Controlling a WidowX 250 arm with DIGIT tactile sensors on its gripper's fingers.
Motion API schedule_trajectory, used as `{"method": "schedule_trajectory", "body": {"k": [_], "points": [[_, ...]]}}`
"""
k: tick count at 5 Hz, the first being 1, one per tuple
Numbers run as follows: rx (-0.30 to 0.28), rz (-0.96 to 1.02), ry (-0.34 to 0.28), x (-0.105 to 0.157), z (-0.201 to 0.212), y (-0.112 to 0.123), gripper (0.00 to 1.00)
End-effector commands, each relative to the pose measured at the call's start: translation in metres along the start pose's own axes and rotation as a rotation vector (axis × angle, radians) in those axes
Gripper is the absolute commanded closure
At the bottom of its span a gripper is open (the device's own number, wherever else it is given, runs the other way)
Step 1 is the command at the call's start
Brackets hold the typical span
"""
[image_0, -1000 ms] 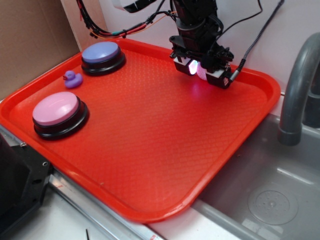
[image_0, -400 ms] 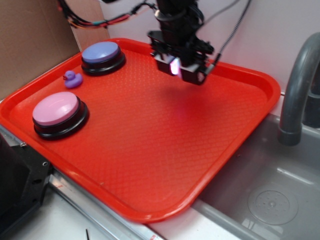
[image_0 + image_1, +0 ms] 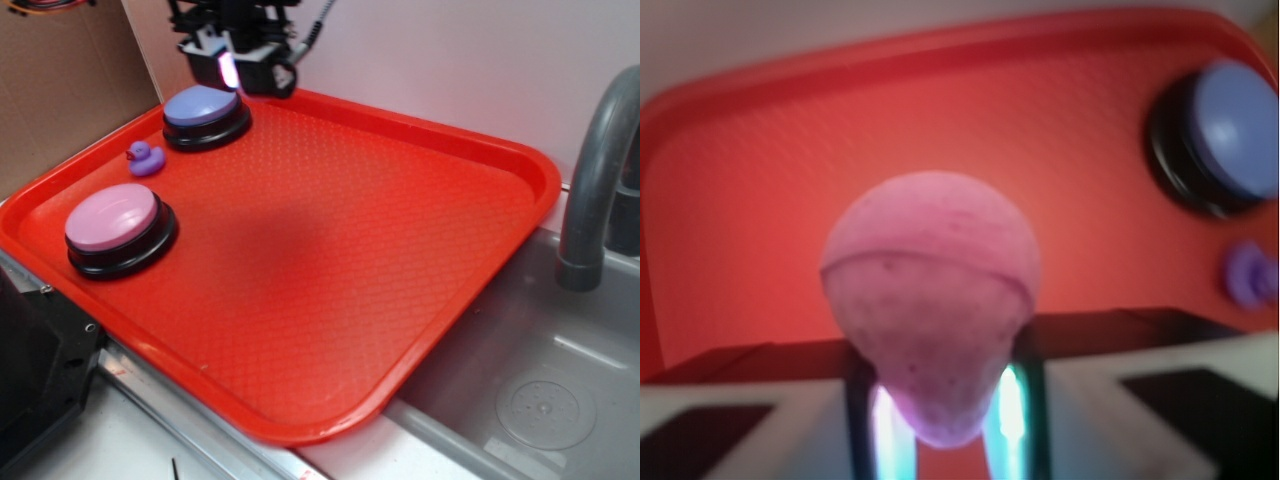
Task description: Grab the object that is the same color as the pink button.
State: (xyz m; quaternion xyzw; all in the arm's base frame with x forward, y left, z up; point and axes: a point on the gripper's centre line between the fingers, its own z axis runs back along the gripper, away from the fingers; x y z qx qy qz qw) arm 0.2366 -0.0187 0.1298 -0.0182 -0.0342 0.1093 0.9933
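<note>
The pink ball (image 3: 931, 300) is plainly seen only in the wrist view, clamped between the lit pads of the gripper (image 3: 940, 415). In the exterior view, only a glow marks it within the gripper (image 3: 236, 68), upper left, above the blue-purple button (image 3: 205, 113).

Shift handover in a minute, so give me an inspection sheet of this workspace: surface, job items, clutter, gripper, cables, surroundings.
Surface: red tray, textured, no spills seen.
Job items: pink ball clamped between the fingers, lifted off the tray; pink button at the tray's near left.
Clutter: blue-purple button and purple duck along the left side.
Gripper: gripper shut on the ball, above the blue-purple button.
Cables: bundle at top left, off the tray.
Surroundings: grey sink and faucet to the right; cardboard to the left.
</note>
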Motion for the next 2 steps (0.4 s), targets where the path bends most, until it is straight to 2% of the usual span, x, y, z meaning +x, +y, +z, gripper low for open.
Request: {"method": "schedule_trajectory", "body": {"k": [1, 2], "points": [[-0.015, -0.011, -0.022, -0.0130, 0.0291, 0.0225, 1.00], [0.001, -0.023, -0.017, -0.0164, 0.0274, 0.0193, 1.00]]}}
